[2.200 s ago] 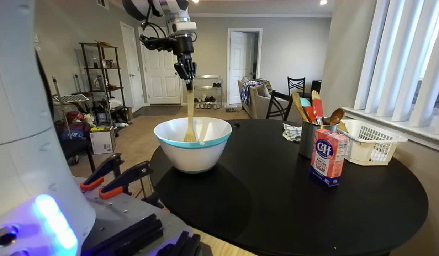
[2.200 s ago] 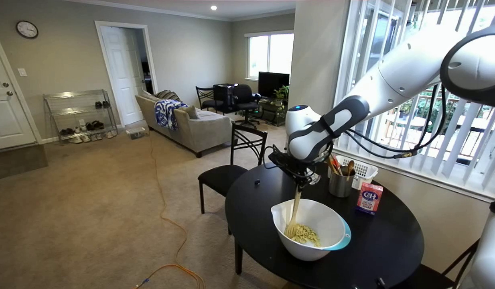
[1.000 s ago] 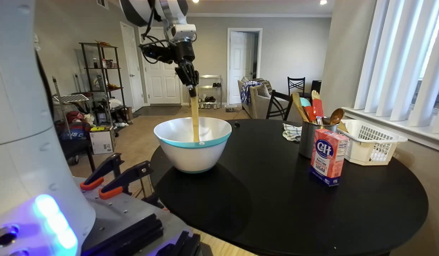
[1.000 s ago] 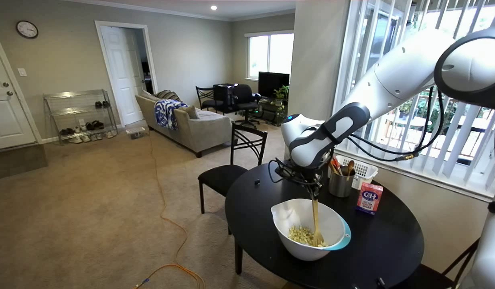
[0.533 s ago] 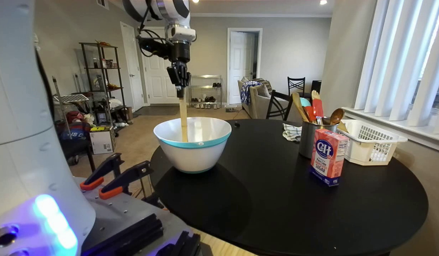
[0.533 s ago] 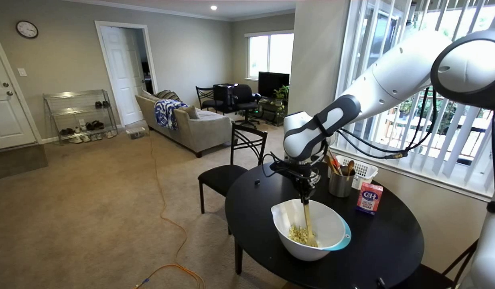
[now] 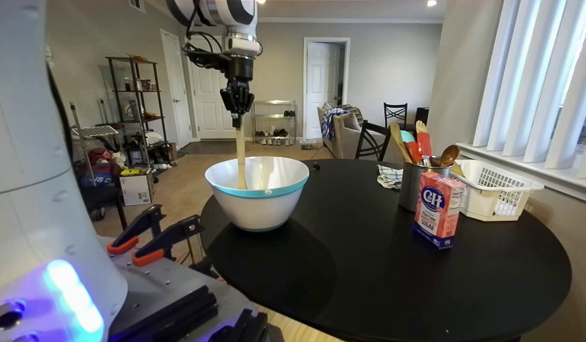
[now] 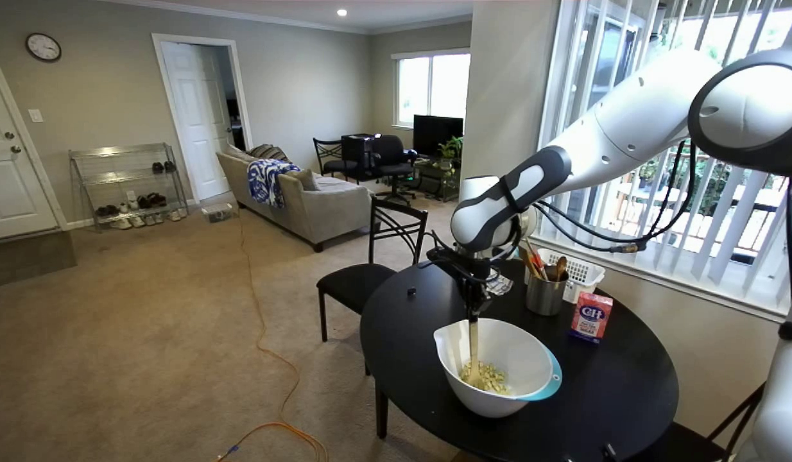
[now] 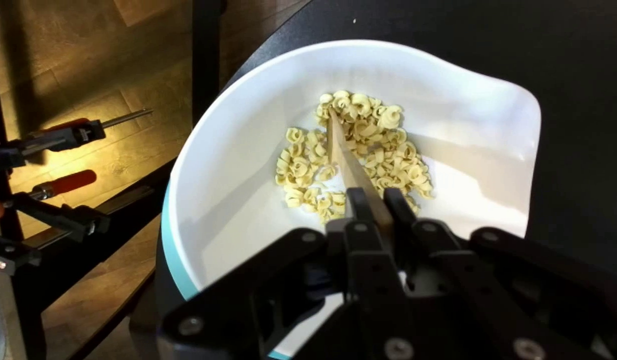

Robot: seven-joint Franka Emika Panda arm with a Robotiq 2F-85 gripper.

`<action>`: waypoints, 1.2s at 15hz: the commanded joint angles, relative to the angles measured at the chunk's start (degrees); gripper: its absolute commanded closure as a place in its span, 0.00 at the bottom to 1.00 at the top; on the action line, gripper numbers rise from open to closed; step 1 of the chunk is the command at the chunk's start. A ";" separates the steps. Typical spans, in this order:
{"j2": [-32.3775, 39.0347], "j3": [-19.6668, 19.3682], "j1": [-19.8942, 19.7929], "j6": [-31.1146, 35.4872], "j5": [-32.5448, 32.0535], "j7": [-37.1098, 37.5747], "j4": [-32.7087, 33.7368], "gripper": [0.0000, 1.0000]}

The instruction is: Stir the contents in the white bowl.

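The white bowl [image 7: 259,213] with a teal-blue rim stands on the black round table; it also shows in an exterior view [image 8: 479,401] and the wrist view [image 9: 228,165]. Pale yellow spiral pasta [image 9: 398,165] lies in its bottom, pushed into a ring around a bare white patch. My gripper [image 9: 377,197] is above the bowl, its fingers closed around the handle of a wooden utensil [image 9: 356,172]. The utensil stands nearly upright in an exterior view [image 8: 473,343], its lower end among the pasta. In an exterior view the bowl's front wall hides the pasta and the utensil's tip [image 7: 242,183].
On the table [image 7: 378,285] stand a red sugar carton [image 7: 439,209], a metal utensil holder [image 7: 409,187] with several tools, a white slatted basket [image 7: 492,192] and a folded cloth [image 7: 390,176]. Clamps [image 7: 148,237] with orange pads sit at the robot base beside the table edge.
The gripper and utensil swept across the bowl one way, then back over the last second. The utensil is now more upright. The pasta has shifted; the bowl stays put.
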 commanded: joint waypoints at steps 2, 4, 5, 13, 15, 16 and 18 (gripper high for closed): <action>-0.51 -0.87 0.41 4.39 -1.84 3.78 -1.69 0.94; -0.43 -1.26 0.31 4.87 -2.69 5.01 -1.60 0.94; -0.34 -1.45 0.16 4.78 -2.93 5.19 -1.40 0.94; -0.07 -2.64 -0.20 3.40 -3.41 5.53 -0.46 0.57; -0.09 -2.95 -0.19 3.31 -3.85 5.72 -0.43 0.44; -0.07 -3.05 -0.20 3.25 -3.94 5.75 -0.41 0.38; -0.03 -3.18 -0.14 3.25 -4.13 5.86 -0.38 0.25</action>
